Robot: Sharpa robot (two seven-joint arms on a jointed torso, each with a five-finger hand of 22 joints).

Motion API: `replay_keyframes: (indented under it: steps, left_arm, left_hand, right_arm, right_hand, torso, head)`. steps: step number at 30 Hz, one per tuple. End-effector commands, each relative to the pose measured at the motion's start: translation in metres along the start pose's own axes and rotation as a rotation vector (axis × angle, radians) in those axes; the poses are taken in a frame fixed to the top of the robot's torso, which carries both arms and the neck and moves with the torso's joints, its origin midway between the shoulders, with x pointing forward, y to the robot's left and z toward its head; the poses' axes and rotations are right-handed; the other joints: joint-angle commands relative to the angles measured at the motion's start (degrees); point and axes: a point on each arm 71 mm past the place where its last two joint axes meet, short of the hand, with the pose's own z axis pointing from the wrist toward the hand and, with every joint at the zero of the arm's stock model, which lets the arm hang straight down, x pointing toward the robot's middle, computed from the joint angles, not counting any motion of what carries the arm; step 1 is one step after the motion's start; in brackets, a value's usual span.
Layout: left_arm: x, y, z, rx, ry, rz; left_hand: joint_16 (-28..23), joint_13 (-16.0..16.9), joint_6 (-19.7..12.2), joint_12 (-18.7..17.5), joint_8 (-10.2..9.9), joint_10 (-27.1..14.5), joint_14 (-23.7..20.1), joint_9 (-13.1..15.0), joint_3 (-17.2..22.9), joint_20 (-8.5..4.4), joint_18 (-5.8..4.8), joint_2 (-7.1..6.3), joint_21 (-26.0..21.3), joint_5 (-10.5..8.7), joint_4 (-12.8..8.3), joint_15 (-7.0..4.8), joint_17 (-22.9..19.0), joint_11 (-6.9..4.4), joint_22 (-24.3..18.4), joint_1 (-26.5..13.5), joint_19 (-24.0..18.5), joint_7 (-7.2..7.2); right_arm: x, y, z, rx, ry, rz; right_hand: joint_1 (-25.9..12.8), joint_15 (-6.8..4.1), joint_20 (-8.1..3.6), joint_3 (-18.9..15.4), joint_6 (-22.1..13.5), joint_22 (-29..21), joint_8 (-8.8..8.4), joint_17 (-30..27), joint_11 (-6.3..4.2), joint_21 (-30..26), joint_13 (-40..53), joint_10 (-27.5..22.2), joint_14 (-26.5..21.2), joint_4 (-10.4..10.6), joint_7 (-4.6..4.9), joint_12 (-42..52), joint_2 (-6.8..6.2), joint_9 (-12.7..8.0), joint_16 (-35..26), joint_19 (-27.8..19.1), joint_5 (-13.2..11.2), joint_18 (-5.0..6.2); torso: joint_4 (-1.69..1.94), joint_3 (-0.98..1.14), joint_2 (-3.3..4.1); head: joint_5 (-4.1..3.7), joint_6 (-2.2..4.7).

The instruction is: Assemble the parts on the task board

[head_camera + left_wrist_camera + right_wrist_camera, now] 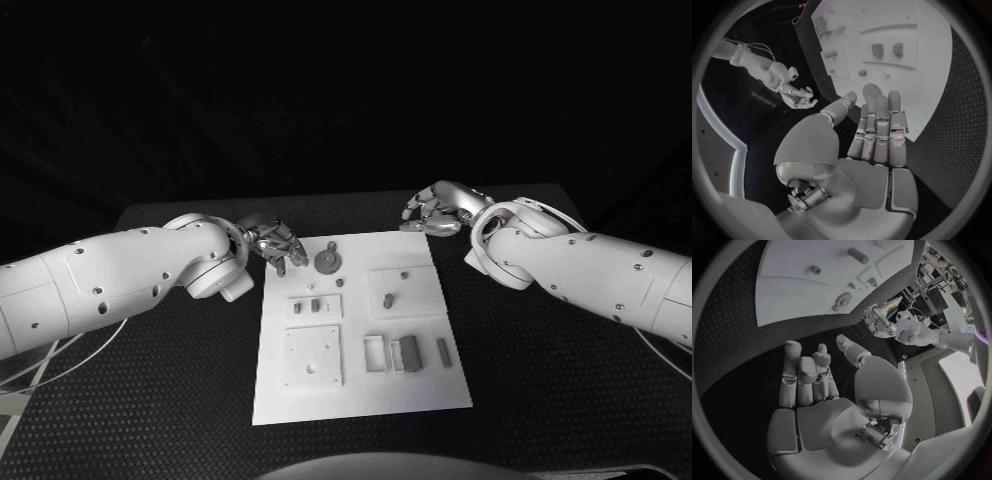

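Observation:
The white task board (pixel 361 385) lies in the middle of the black table with grey parts on it. A round grey part with a stem (pixel 330 262) sits near its far left corner; it is also in the right wrist view (pixel 842 300). Two small blocks (pixel 307 306), a peg (pixel 389 298), a dark block (pixel 410 352) and a thin bar (pixel 444 351) sit lower on the board. My left hand (pixel 277 245) hovers at the far left corner, fingers stretched out and holding nothing (pixel 873 135). My right hand (pixel 440 212) is just beyond the far right corner, fingers half curled and holding nothing (pixel 811 380).
A raised square plate (pixel 312 355) sits on the board's near left. Black table (pixel 548 380) surrounds the board on both sides. Cables (pixel 43 365) trail by the left arm at the table's left edge.

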Motion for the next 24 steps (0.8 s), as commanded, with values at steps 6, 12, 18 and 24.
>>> replay_keyframes:
  steps: [6,12,18,24]
  left_arm:
    - [0.011,-0.039,0.011,0.316,-0.055,0.3]
    - [0.021,-0.053,0.019,0.391,-0.117,0.464]
    - [0.035,-0.058,0.027,0.435,-0.125,0.646]
    - [0.048,-0.058,0.03,0.452,-0.096,0.749]
  left_hand:
    - [0.1,-3.8,-1.4,-4.9,-1.1,-1.2,4.0,-1.6,-0.3,-0.13,1.91,-0.67,0.6,-0.41,-0.1,-0.41,0.7,-0.22,-0.6,3.8,4.0,-2.01]
    - [4.2,-6.0,-1.1,-7.3,-1.3,0.1,9.1,-2.8,-2.1,-1.07,3.5,-2.03,4.0,-0.36,0.0,-1.17,3.0,-0.94,1.7,4.9,9.6,-2.3]
    - [9.5,-7.1,-0.4,-8.2,-1.2,2.2,12.6,-3.7,-4.1,-1.9,5.01,-3.29,7.9,-0.46,0.0,-1.9,5.6,-1.63,5.1,4.4,13.8,-2.39]
    - [11.4,-7.7,0.1,-9.0,-1.0,3.3,14.6,-4.1,-5.0,-2.07,5.97,-3.3,9.6,-0.49,0.0,-2.12,6.5,-1.81,6.9,5.1,15.6,-2.61]
  right_arm:
    - [0.001,-0.001,0.001,-0.002,0.012,-0.001]
    - [0.001,-0.001,0.001,0.001,0.013,0.002]
    - [0.001,-0.001,0.002,0.001,0.013,0.004]
    - [0.001,-0.001,0.002,0.002,0.015,0.007]
  right_hand:
    - [-0.3,0.02,0.0,0.2,1.0,1.1,-0.31,0.1,0.15,-0.3,-0.1,-0.3,0.4,0.1,1.29,-0.1,0.22,0.1,-0.3,0.0,0.1,0.73]
    - [-0.4,0.02,0.01,0.2,1.0,1.1,-0.32,0.1,0.15,-0.3,-0.1,-0.3,0.4,0.1,1.3,-0.1,0.25,0.1,-0.3,0.0,0.1,0.73]
    - [-0.4,0.02,0.01,0.2,0.9,1.1,-0.33,0.1,0.16,-0.3,-0.1,-0.3,0.4,0.1,1.3,-0.1,0.28,0.1,-0.3,0.0,0.1,0.73]
    - [-0.4,0.03,0.01,0.2,0.9,1.1,-0.33,0.1,0.16,-0.3,-0.1,-0.3,0.4,0.1,1.3,-0.1,0.31,0.1,-0.3,0.0,0.1,0.73]
  torso:
    - [-0.19,0.03,0.11]
    - [-0.21,0.04,0.12]
    - [-0.21,0.07,0.12]
    - [-0.17,0.03,0.1]
  head:
    - [0.11,0.32]
    - [-0.08,0.43]
    - [-0.25,0.35]
    - [-0.33,0.27]
